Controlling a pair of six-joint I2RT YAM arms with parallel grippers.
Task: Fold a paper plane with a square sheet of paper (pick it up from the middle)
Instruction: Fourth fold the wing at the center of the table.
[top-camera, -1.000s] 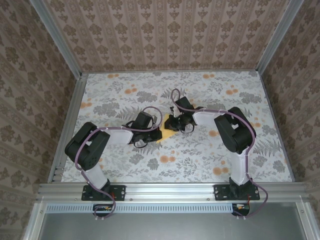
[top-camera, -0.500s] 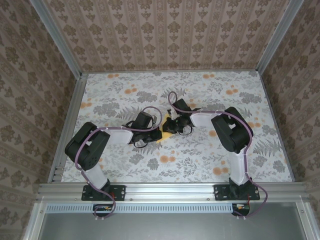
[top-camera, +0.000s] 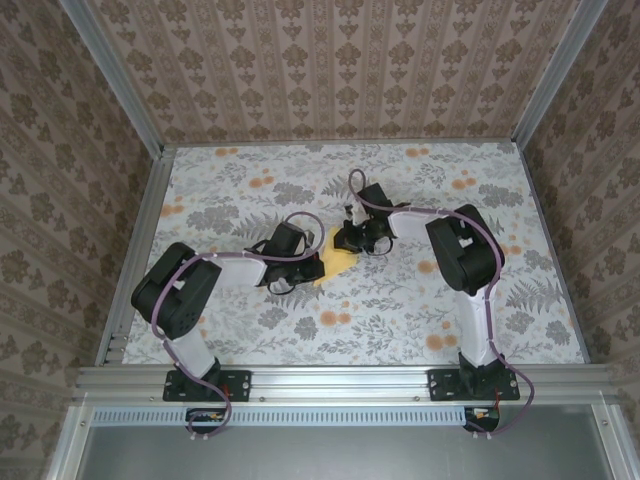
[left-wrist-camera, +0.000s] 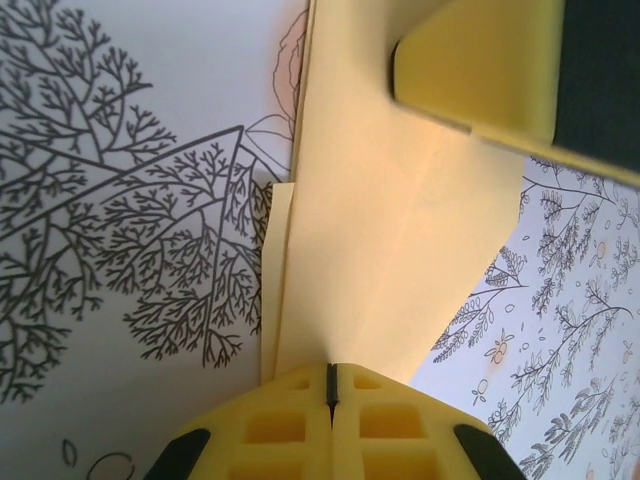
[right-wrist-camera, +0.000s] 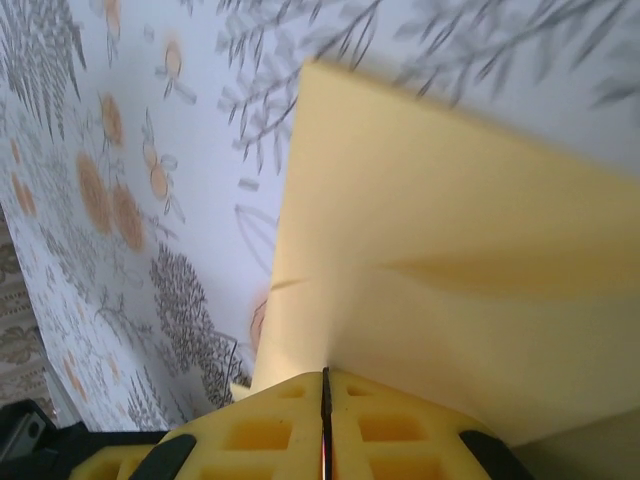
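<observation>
1. The left arm (top-camera: 215, 272) bends at the elbow and reaches inward and low. The left claw (top-camera: 316, 264) has its jaws pressed together, pinching the paper (top-camera: 337, 262).
2. The right arm (top-camera: 465, 255) folds back inward. The right claw (top-camera: 347, 240), just beside the left claw, is likewise clamped on the paper.

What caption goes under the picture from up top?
Left gripper and right gripper both pinch one folded yellow paper on the flowery cloth.
</observation>
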